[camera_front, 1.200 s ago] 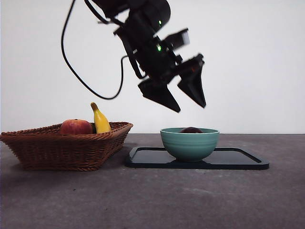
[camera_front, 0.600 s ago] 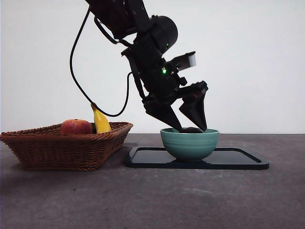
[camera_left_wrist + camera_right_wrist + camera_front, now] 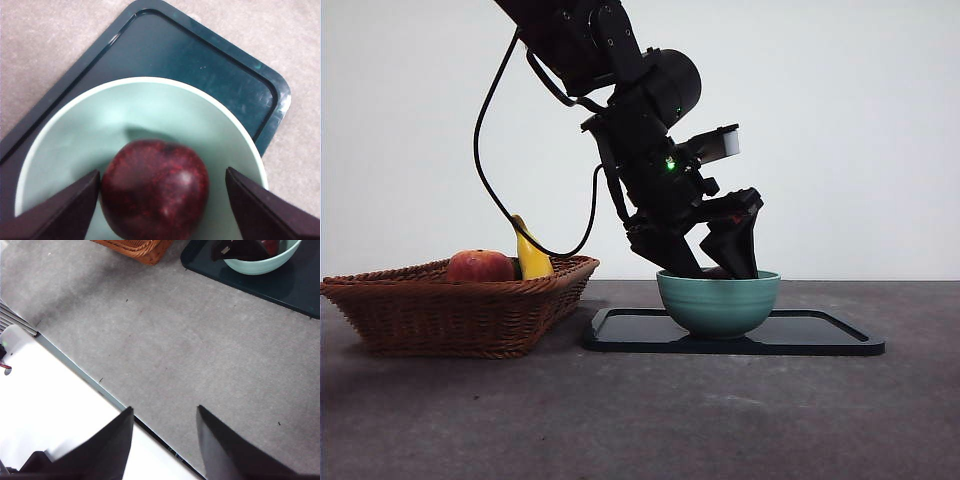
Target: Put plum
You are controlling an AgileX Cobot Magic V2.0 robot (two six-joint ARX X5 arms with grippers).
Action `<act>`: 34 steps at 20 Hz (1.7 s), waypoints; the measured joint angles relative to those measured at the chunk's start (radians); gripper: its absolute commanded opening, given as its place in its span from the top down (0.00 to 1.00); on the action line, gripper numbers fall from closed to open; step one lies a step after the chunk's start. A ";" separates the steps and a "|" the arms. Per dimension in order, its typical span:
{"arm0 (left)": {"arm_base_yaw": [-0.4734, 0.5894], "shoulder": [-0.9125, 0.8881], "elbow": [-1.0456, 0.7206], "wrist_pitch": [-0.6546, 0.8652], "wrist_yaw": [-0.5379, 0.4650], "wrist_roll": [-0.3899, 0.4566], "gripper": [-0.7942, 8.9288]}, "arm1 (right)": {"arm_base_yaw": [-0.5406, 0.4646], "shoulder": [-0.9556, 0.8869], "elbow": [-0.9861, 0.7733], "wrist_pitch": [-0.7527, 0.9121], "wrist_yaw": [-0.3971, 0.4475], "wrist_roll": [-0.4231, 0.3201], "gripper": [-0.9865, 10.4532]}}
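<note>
Plum (image 3: pixel 155 190) sits in a pale green bowl (image 3: pixel 65 135), directly between the two jaws of the left claw (image 3: pixel 162 200). A second ago this claw hung well above the bowl; it has since dropped until its tips dip inside the rim. The jaws are spread wide. One seems to touch the plum's side, and the other stands clear of it, so nothing is gripped yet. This looks like the start of a pick-up, with closing as the next step.

The plum is round, glossy and dark maroon with red flecks. The bowl is smooth glazed ceramic, on a flat dark tray (image 3: pixel 240 85) with rounded corners.

Away from the claw, a woven wicker basket (image 3: pixel 450 305) holds a red-orange fruit (image 3: pixel 478 266) and a banana (image 3: pixel 530 252).

The right claw (image 3: pixel 165 432) waits, part open, over bare grey table (image 3: pixel 200 355).
</note>
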 measured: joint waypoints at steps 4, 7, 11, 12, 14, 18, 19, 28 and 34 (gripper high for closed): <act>-0.001 0.007 0.000 -0.006 0.000 0.000 0.61 | 0.000 0.000 0.000 0.000 0.000 0.000 0.74; -0.003 0.007 0.000 -0.006 -0.001 0.000 0.66 | 0.000 0.000 0.000 0.000 0.000 0.000 0.74; -0.003 0.009 0.013 -0.015 0.000 0.000 0.67 | 0.000 0.000 0.000 0.000 0.000 0.000 0.74; -0.003 0.010 0.026 -0.020 -0.001 0.000 0.67 | 0.000 0.000 0.000 0.000 0.002 0.000 0.74; -0.003 0.010 0.066 -0.047 0.000 -0.001 0.67 | 0.000 0.000 0.000 0.000 0.011 0.000 0.74; 0.007 0.010 0.170 -0.146 0.000 -0.009 0.67 | 0.000 0.000 0.000 0.001 0.023 0.000 0.74; 0.014 0.010 0.206 -0.181 0.000 -0.016 0.67 | 0.000 0.000 0.000 0.005 0.023 0.000 0.74; 0.127 -0.264 0.275 -0.330 0.000 -0.074 0.67 | 0.000 0.000 0.000 0.050 0.024 0.000 0.74; 0.253 -0.503 0.277 -0.587 0.000 -0.081 0.66 | 0.000 0.000 0.000 0.053 0.024 0.000 0.74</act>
